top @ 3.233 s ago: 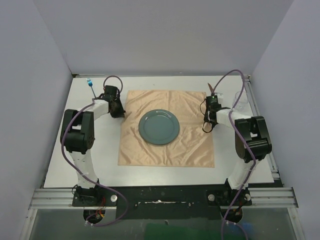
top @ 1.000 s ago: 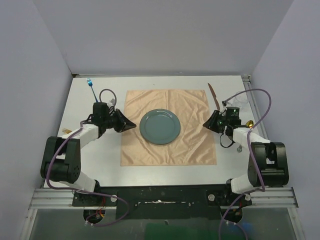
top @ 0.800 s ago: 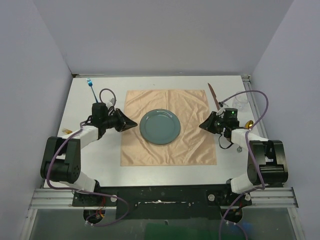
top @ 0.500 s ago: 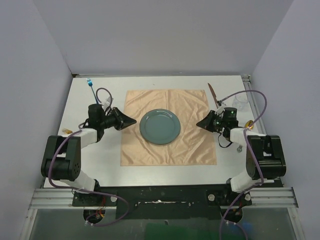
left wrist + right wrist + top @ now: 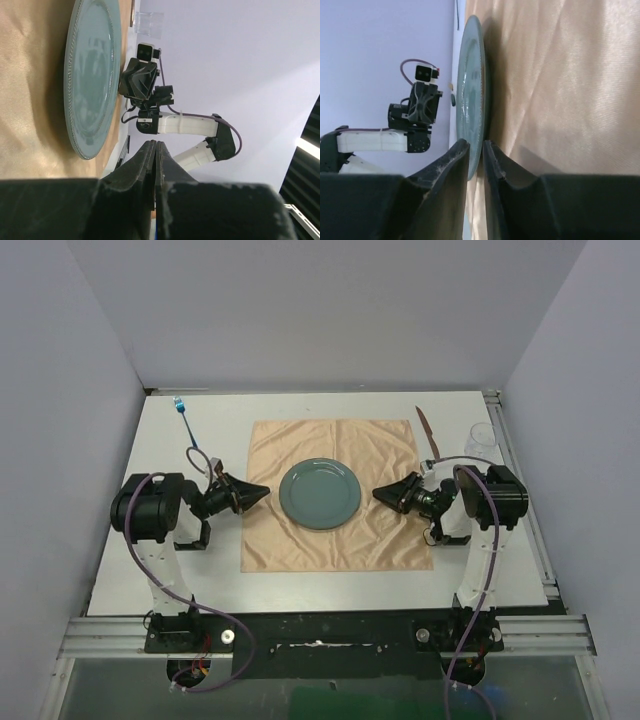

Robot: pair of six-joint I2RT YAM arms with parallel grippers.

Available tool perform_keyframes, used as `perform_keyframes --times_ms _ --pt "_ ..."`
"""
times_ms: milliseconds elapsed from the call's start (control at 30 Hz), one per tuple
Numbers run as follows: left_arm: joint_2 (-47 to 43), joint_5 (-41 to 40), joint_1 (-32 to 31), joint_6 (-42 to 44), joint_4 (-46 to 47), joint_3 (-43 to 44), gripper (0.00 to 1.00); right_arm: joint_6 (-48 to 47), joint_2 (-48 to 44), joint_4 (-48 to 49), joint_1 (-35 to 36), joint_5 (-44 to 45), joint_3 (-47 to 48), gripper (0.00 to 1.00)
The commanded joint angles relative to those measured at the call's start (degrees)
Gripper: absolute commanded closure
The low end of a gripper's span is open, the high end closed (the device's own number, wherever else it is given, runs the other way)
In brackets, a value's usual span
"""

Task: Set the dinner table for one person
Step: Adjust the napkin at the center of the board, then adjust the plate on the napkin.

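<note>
The table (image 5: 330, 590) filled the view, its peach cloth (image 5: 390, 540) centring a teal plate (image 5: 318, 494) as the place setting. The left gripper (image 5: 262, 490), shut and empty, pointed in from 9 o'clock. The right gripper (image 5: 380, 496), barely parted and empty, pointed in from 3 o'clock, probably between fetches.

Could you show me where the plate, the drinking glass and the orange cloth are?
plate (image 5: 318, 494): top view, its centre.
glass (image 5: 481, 438): top view, its open top.
cloth (image 5: 290, 445): top view, bare far-left part.
</note>
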Motion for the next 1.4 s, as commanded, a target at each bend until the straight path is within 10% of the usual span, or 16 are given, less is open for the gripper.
perform_keyframes --times_ms 0,333,567,800,1367 --pt "2.3 2.1 0.5 -3.9 18.7 1.5 1.0 11.4 3.9 25.0 -0.1 -2.6 1.4 0.79" --pt "2.0 2.0 0.8 7.9 0.8 4.6 0.89 -1.5 -4.2 4.1 0.6 -2.5 3.6 0.75" --pt "-7.1 -1.0 0.7 25.0 -45.0 13.8 0.88 -25.1 -13.8 -36.6 4.4 4.6 12.3 0.75" --pt "-3.4 -1.8 0.8 30.0 -36.0 13.9 0.88 -23.1 -11.4 -34.5 4.9 3.0 13.5 0.75" --pt "-2.2 -5.9 -0.6 43.3 -56.0 20.4 0.88 -25.8 -11.2 -37.9 6.0 4.4 12.3 0.75"
